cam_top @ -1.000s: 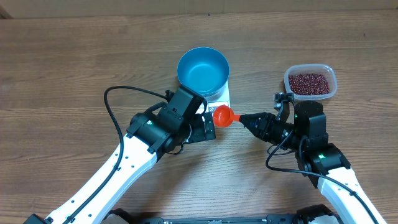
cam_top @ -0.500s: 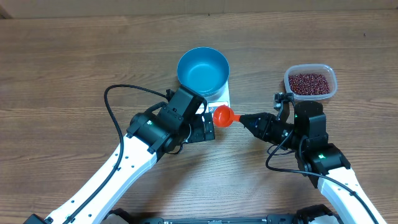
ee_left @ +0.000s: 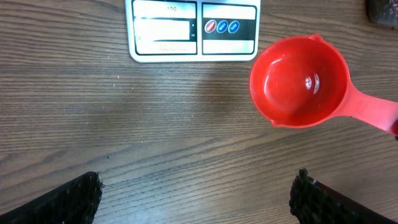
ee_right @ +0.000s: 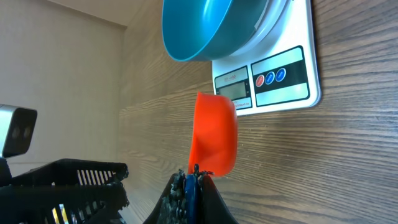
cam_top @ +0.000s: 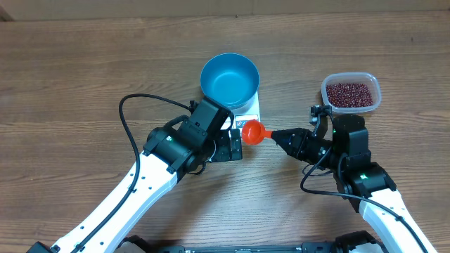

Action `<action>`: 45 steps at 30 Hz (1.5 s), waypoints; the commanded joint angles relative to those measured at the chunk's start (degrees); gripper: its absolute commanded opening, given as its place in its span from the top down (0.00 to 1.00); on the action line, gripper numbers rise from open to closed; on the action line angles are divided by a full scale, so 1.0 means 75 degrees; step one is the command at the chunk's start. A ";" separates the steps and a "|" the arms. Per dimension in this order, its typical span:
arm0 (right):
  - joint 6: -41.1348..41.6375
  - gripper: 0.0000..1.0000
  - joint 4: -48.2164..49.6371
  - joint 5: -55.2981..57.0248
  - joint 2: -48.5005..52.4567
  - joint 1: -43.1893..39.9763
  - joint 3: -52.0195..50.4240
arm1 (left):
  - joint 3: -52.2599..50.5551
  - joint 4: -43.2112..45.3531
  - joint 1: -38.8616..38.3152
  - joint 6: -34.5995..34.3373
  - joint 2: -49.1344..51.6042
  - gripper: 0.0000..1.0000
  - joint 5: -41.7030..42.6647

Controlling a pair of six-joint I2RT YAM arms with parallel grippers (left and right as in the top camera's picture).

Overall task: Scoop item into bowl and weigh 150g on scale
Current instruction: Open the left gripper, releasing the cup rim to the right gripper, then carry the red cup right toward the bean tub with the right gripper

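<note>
The blue bowl stands on the white scale and looks empty inside. An empty red scoop hovers just in front of the scale's display, and my right gripper is shut on its handle. In the right wrist view the scoop shows edge-on above the shut fingers, with the bowl and scale beyond. The beans fill a clear tub at the right. My left gripper stands open beside the scoop, with bare table between its fingertips.
The clear plastic tub stands to the right of the scale, behind my right arm. A black cable loops out from the left arm. Wooden table surface lies all around, and the table's far edge runs along the top of the overhead view.
</note>
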 commanded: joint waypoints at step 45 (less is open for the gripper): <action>-0.1486 0.96 -0.4062 0.3077 -0.0035 -0.0516 0.2567 | -0.0026 0.0408 -0.0035 0.1431 0.0090 0.36 -0.1131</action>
